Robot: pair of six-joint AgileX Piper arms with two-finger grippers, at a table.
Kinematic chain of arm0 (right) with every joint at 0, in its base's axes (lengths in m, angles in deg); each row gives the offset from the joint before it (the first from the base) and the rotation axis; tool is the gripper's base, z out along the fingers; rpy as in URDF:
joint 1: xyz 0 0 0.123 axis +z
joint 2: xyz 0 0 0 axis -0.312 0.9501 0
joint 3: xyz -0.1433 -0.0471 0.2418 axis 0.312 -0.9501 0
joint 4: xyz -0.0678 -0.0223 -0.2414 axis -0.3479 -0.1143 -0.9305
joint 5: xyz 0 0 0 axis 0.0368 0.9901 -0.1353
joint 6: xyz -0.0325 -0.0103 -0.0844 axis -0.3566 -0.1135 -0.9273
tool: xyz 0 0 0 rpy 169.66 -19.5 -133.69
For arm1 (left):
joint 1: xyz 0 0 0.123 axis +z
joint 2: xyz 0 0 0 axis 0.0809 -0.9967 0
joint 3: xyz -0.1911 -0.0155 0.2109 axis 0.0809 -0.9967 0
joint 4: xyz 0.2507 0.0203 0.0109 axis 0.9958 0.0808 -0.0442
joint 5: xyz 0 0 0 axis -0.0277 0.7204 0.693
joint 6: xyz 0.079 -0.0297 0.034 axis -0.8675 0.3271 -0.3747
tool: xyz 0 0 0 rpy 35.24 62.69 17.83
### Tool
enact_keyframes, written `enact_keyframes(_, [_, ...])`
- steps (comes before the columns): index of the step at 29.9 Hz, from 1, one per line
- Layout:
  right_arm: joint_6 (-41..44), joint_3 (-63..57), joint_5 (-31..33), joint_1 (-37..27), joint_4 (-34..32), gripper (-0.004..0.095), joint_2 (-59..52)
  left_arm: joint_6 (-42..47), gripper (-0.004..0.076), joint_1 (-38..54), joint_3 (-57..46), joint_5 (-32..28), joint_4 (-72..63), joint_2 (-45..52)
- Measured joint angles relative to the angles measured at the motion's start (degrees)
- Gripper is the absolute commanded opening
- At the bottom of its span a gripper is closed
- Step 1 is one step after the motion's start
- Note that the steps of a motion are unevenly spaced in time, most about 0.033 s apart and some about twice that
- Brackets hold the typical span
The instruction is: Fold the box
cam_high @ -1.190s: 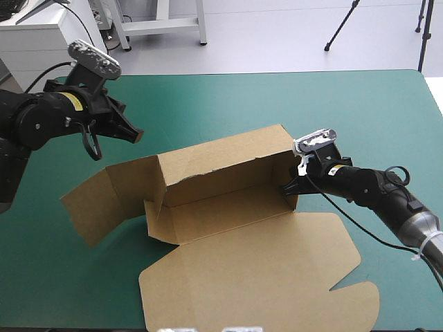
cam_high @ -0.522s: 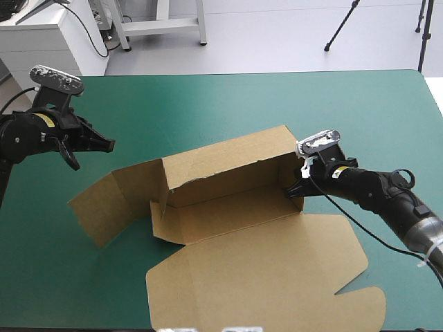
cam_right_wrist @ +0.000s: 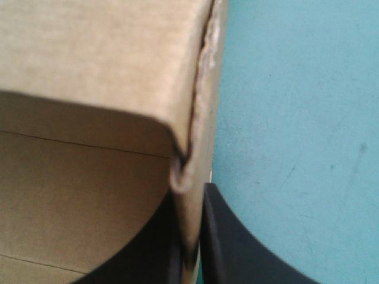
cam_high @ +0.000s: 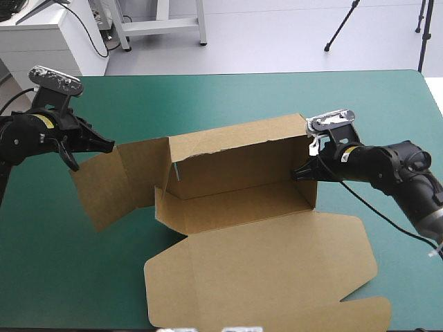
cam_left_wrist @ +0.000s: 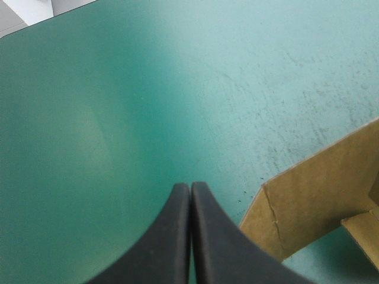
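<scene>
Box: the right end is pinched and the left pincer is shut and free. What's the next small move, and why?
Probably keep the left pincer still and tip the box with the right pincer so its open side faces up. The right pincer grips the box at its right wall, so that end looks steadied.

- Table point(cam_high: 228, 97): fills most of the high view. Its far edge runs straight across near the top, and its far right corner is rounded.
- Cover point(cam_high: 83, 277): teal-green, lying flat and smooth, and reaching the table's far and right edges.
- Specks point(cam_left_wrist: 308, 100): fine dark dots and short scuffs scattered over the cover, seen in the left wrist view.
- Scratches point(cam_right_wrist: 290, 171): a few thin, faint lines on the cover, seen in the right wrist view.
</scene>
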Motion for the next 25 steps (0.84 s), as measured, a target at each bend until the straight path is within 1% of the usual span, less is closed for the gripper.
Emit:
enact_keyframes(5, [3.2,4.7,5.6,0.0,-2.7,-0.0018,5.1,0.0,-0.0010,0.0,0.0,-0.2,0.0,0.0])
enact_keyframes(10, [4.6,7.8,7.6,0.0,-3.3,-0.0018,11.4,0.0,-0.0010,0.0,0.0,-0.3,0.0,0.0])
enact_keyframes(15, [5.5,13.8,10.9,0.0,-3.3,-0.0018,17.1,0.0,-0.0010,0.0,0.0,-0.6,0.0,0.0])
enact_keyframes(25, [5.7,27.3,10.9,-0.2,-4.1,-0.0018,30.0,-0.1,-0.0010,0.0,0.0,-0.8,0.0,0.0])
